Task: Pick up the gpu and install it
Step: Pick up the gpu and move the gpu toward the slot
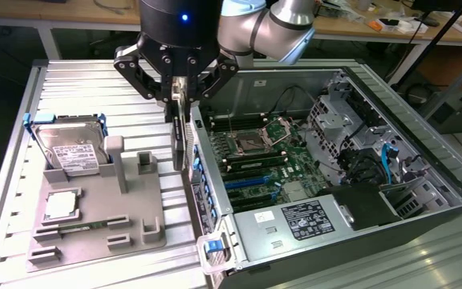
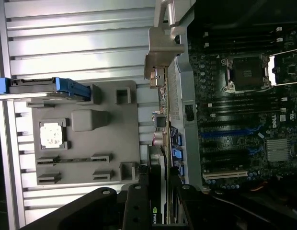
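Bright overhead light glares off the ribbed table (image 2: 81, 43), leaving the motherboard (image 2: 234, 115) dim.

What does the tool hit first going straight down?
The tool grips the gpu, which leads; its lower end likely meets the top edge of the case wall. Depth unclear.

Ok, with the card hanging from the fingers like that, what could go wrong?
The thin black expansion card with its silver bracket hangs on edge beside the open computer case's side wall; its lower edge might clip that wall. The fingers grip only its top, so it could tilt or slip.
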Robot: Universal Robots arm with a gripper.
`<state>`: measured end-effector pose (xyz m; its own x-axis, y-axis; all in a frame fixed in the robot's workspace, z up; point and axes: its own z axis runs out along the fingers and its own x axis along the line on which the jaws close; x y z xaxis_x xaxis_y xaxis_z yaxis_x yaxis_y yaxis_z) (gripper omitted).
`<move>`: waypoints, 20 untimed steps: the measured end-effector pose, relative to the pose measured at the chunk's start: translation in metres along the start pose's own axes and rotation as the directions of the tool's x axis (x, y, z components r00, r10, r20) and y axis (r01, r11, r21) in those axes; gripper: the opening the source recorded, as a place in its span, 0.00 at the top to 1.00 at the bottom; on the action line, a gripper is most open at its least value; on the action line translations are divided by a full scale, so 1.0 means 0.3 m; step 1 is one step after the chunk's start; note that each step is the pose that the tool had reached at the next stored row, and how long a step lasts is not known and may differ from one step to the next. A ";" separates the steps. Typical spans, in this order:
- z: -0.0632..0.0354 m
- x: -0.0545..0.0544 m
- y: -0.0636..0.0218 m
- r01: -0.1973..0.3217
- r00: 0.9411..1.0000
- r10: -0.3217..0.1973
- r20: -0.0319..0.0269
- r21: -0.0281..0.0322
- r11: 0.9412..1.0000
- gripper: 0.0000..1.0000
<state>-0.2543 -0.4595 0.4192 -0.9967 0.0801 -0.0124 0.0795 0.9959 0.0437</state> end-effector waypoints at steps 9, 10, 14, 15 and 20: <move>0.000 -0.018 0.001 0.000 1.000 0.000 0.000 0.000 1.000 0.73; 0.001 -0.021 0.002 0.000 1.000 0.000 0.000 0.000 1.000 0.73; 0.001 -0.029 0.002 0.000 1.000 0.000 0.000 0.000 1.000 0.73; 0.001 -0.030 0.002 0.000 1.000 0.000 0.000 0.000 1.000 0.73; 0.001 -0.039 0.003 0.000 1.000 0.000 0.000 0.000 1.000 0.73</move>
<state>-0.2427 -0.4596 0.4191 -0.9967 0.0801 -0.0124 0.0795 0.9959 0.0438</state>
